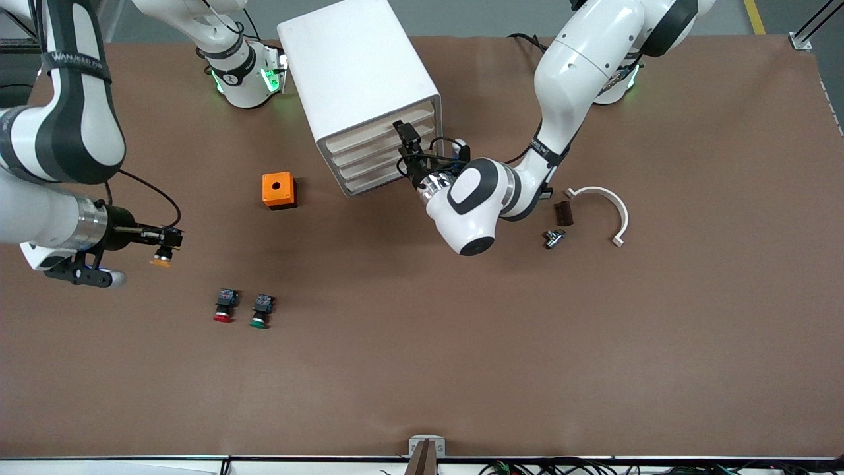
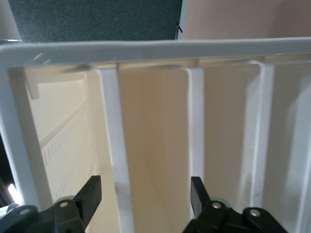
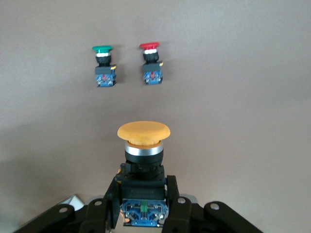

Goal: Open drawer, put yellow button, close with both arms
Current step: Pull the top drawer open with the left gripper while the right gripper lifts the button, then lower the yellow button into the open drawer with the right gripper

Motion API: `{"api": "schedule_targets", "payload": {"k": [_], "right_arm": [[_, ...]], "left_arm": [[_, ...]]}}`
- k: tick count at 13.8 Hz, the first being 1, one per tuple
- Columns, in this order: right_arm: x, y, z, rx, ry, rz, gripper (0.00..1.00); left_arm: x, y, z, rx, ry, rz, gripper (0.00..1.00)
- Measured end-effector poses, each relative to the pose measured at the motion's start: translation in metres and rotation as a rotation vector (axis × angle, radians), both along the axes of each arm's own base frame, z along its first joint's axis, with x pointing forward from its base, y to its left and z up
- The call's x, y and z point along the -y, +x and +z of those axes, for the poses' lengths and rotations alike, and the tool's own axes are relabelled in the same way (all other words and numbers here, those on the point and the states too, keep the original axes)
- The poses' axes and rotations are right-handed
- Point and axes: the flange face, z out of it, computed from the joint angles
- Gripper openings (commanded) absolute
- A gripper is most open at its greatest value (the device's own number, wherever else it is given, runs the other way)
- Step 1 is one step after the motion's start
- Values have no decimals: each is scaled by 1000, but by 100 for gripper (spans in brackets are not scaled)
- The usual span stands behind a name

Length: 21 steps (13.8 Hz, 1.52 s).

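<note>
The white cabinet (image 1: 356,66) stands at the back of the table, its four drawers all pushed in. The drawer (image 1: 369,130) is the uppermost. My left gripper (image 1: 407,146) is open right at the drawer fronts, at the end nearest the left arm. In the left wrist view my left gripper (image 2: 144,196) straddles a white drawer edge (image 2: 116,145) with its fingers wide apart. My right gripper (image 1: 166,239) is shut on the yellow button (image 1: 161,258) and holds it above the table at the right arm's end. The right wrist view shows the right gripper (image 3: 142,194) clamping the yellow button (image 3: 143,141) by its black body.
An orange box (image 1: 278,190) with a hole sits beside the cabinet. A red-capped button (image 1: 224,307) and a green-capped button (image 1: 262,311) lie nearer the front camera; they also show in the right wrist view, red (image 3: 151,65) and green (image 3: 103,68). A white curved piece (image 1: 620,205), a dark block (image 1: 562,212) and a metal part (image 1: 552,237) lie toward the left arm's end.
</note>
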Motion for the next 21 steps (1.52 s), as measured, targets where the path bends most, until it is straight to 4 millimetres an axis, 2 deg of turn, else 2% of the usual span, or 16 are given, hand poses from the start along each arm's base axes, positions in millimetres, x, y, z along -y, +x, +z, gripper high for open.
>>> {"api": "schedule_targets", "payload": {"k": [1, 6, 8, 10, 14, 18, 20, 21], "right_arm": [[-7, -5, 10, -6, -4, -20, 3], [-41, -24, 57, -72, -37, -131, 3], [-71, -31, 69, -89, -64, -193, 3], [-107, -40, 76, -94, -93, -254, 3], [-177, -59, 84, -108, -128, -380, 3], [-234, -78, 88, -120, -139, -522, 3], [-267, -90, 90, -105, -142, -585, 3], [-285, -97, 91, -93, -139, -619, 3]], "left_arm": [[3, -3, 1, -8, 12, 1, 76], [18, -19, 3, -22, 37, -21, 3], [16, -13, 6, -23, 30, -8, 0], [7, 1, 12, -28, 14, 11, 0], [-24, 40, 18, 2, -16, 69, 0], [-62, 82, 18, 64, -66, 131, 0], [-74, 97, 21, 106, -83, 153, 1], [-75, 100, 21, 117, -85, 160, 5]]}}
